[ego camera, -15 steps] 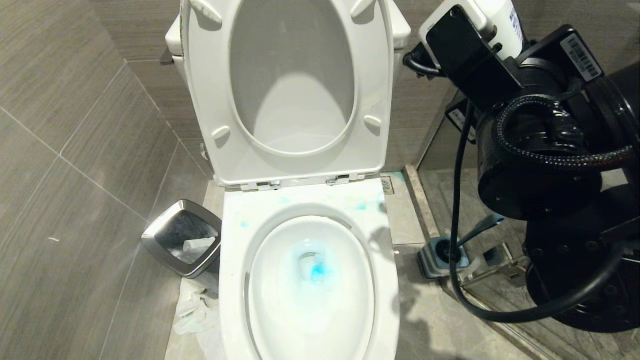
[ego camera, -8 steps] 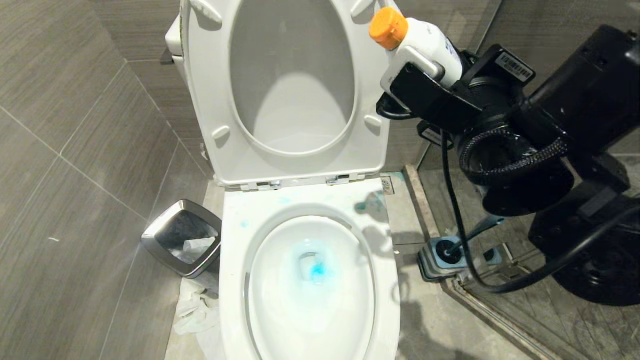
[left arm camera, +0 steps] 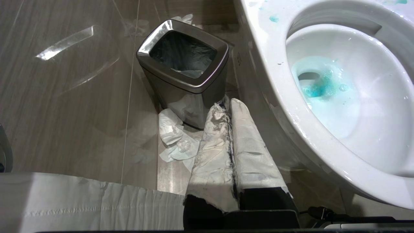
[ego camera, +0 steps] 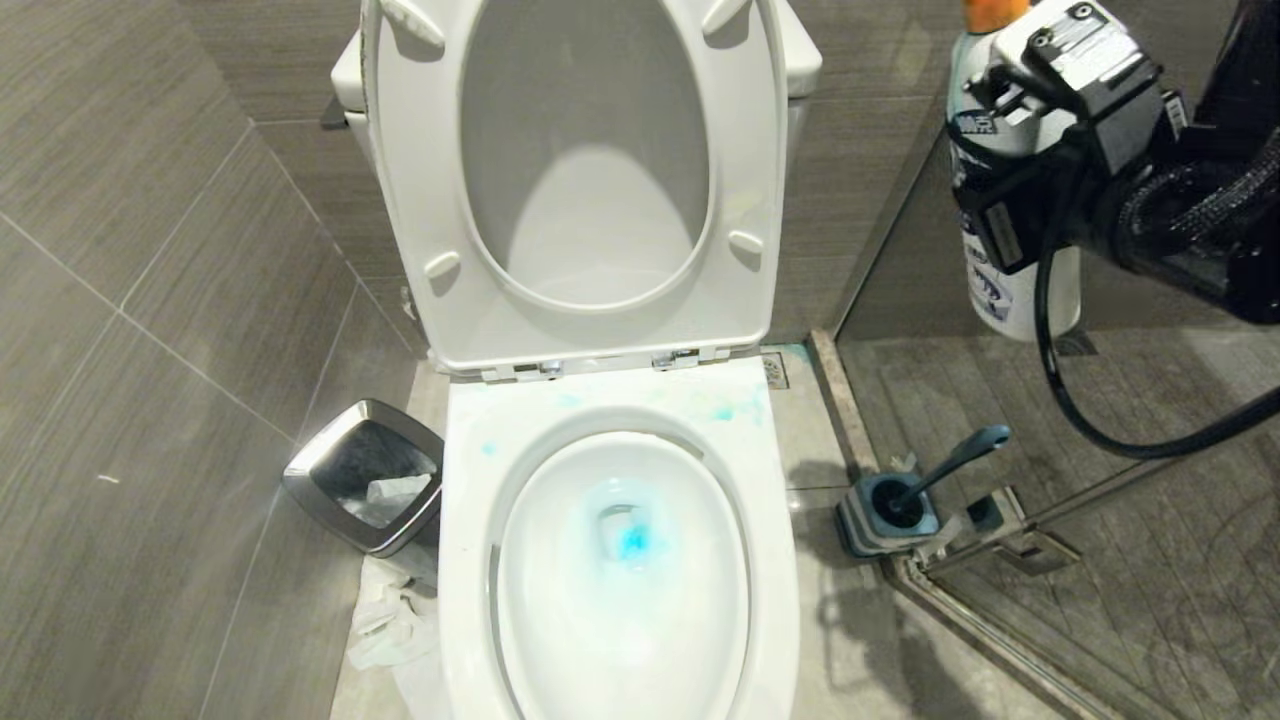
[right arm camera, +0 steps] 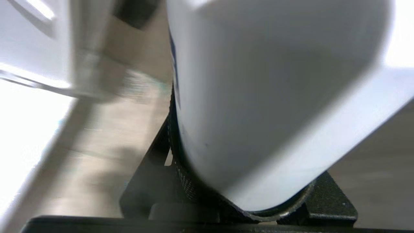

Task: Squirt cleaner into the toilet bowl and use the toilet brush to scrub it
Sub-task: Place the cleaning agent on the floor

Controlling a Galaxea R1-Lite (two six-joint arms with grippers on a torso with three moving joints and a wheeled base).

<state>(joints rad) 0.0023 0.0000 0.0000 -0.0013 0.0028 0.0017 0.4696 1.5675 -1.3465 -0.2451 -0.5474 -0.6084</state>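
Observation:
The white toilet bowl (ego camera: 470, 560) stands with seat and lid raised, and teal-blue liquid colours the water at its drain (ego camera: 628, 538). Blue smears mark the rim behind the basin. My right gripper (ego camera: 1000, 160) is high at the right, beside the toilet, shut on the cleaner (ego camera: 1020, 295). The white bottle hangs upright with its orange cap (ego camera: 993, 12) on top. It fills the right wrist view, where the cleaner (right arm camera: 258, 97) sits between the black fingers (right arm camera: 155, 161). The toilet brush (ego camera: 955, 460) leans in its square holder (ego camera: 850, 520) on the floor, right of the bowl. My left gripper (left arm camera: 228, 105) is parked low beside the bowl (left arm camera: 284, 106), shut and empty.
A steel-rimmed waste bin (ego camera: 365, 475) stands left of the toilet, with crumpled paper (ego camera: 385, 625) on the floor in front of it. A glass shower partition with a metal floor rail (ego camera: 950, 600) runs along the right. The left gripper's fingers are wrapped in white paper.
The right arm swung the bottle from a tilt with its cap toward the raised seat to upright, and carried it right, away from the toilet. The left arm stayed still.

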